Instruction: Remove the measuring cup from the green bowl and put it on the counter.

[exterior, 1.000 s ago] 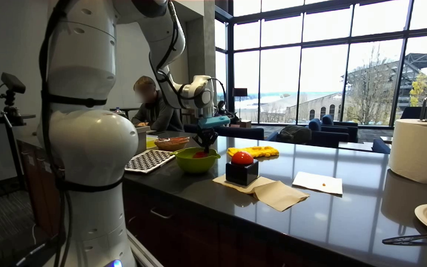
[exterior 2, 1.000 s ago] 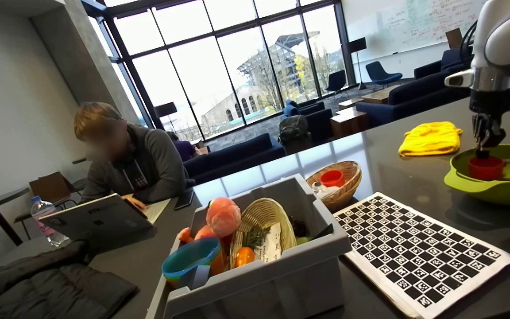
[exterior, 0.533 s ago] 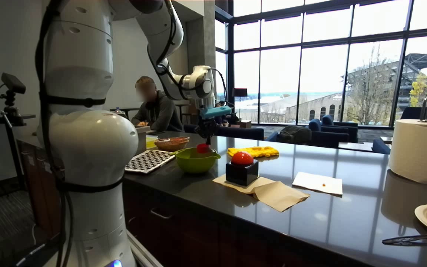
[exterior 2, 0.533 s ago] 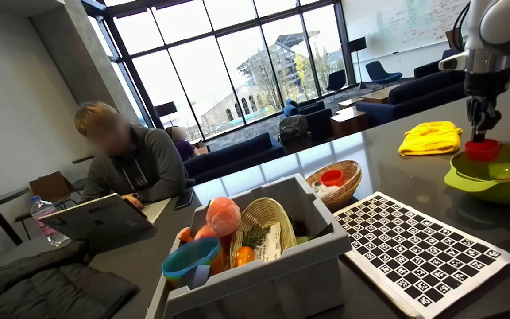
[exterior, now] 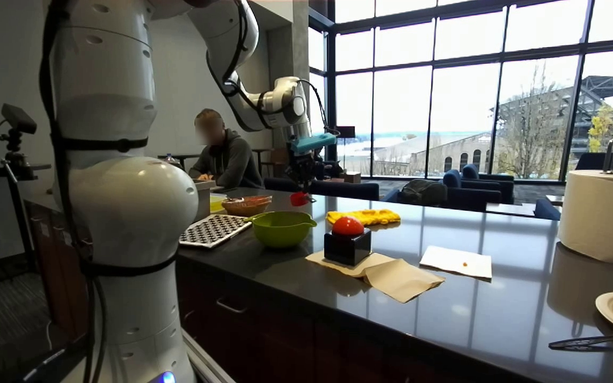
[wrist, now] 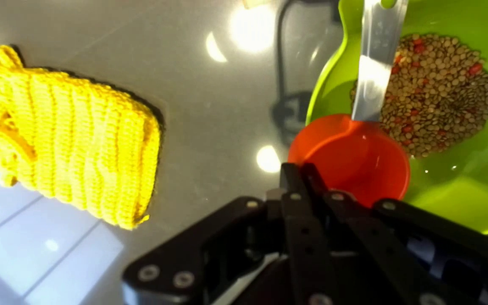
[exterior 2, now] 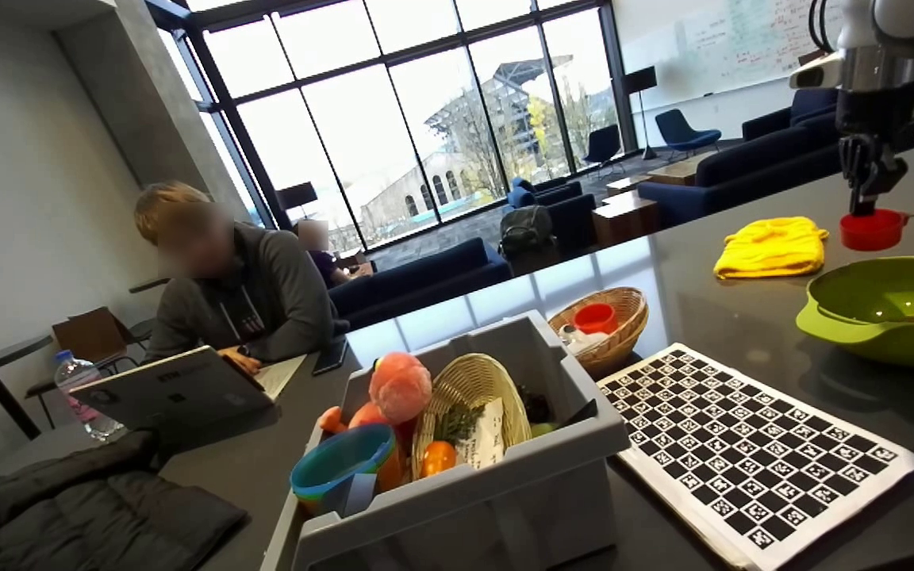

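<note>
Wrist view: I see the gripper (wrist: 300, 168) pinching the measuring cup (wrist: 350, 161), fingers (wrist: 297, 212) hiding some rim, handle (wrist: 373, 76) cropped at top. It hangs higher than the green bowl (exterior: 282, 234), in from the arm-side edge of the counter (exterior: 498, 330).

In an exterior view the arm (exterior: 125, 191) stood upright at the near left, its top out of frame. The forearm (exterior: 229, 40) sloped down to the right and away to a bent wrist (exterior: 286, 103). The claw (wrist: 300, 170) pointed down; in the wrist view its fingers (wrist: 296, 207) were pinched together in a grip.
</note>
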Motion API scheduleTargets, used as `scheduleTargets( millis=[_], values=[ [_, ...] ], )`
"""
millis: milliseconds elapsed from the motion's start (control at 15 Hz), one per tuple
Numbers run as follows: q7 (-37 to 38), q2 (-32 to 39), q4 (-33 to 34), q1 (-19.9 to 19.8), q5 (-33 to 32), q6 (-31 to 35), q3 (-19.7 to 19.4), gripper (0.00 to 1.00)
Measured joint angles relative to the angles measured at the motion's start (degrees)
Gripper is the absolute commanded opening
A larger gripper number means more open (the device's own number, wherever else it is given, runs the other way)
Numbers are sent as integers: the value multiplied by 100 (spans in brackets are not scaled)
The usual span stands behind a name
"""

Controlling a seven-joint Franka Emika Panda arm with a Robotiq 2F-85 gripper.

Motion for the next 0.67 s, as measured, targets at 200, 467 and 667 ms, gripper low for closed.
scheduleTargets(
  millis=[200,467,667],
  values=[
    [7,-126,-1,-44,-223,0,-135,1],
    [6,-195,-10,-195,-337,1,-330,1],
    [-18,-225,-25,-342,-337,4,-507,1]
  ],
)
